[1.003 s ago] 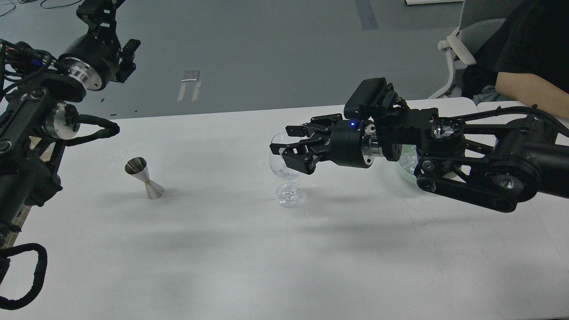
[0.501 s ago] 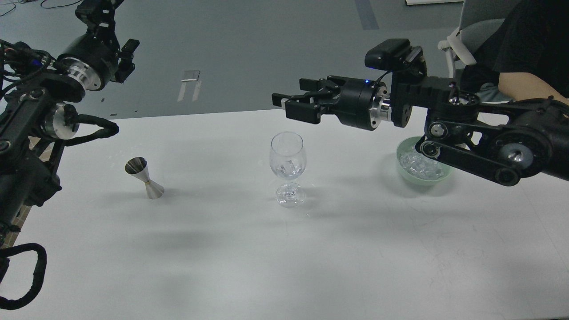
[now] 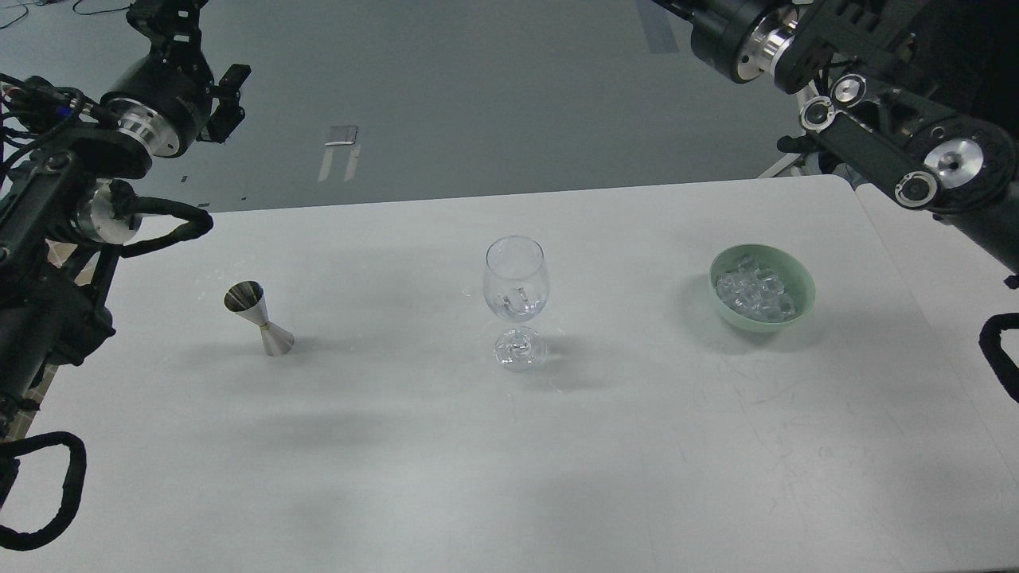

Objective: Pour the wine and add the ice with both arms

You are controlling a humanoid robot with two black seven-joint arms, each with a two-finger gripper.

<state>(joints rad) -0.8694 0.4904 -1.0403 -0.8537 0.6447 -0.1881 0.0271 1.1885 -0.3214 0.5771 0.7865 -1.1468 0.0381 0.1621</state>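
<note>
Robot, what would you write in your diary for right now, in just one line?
glass: upright, ice inside | bowl: ice cubes, to its right | metal measuring cup: standing, to its left | left gripper: raised, holding nothing | right gripper: out of view

White table (image 3: 478,461), jigger (image 3: 259,318), wine glass (image 3: 516,298), bowl (image 3: 763,287)

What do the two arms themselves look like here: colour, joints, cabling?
Both arms are matte black with silver ring joints. The left arm carries thick ribbed black cable loops and thin coloured wires near its top; its small black claw has blocky fingers. The right arm shows round silver caps on a flat black link; its claw is out of frame.
</note>
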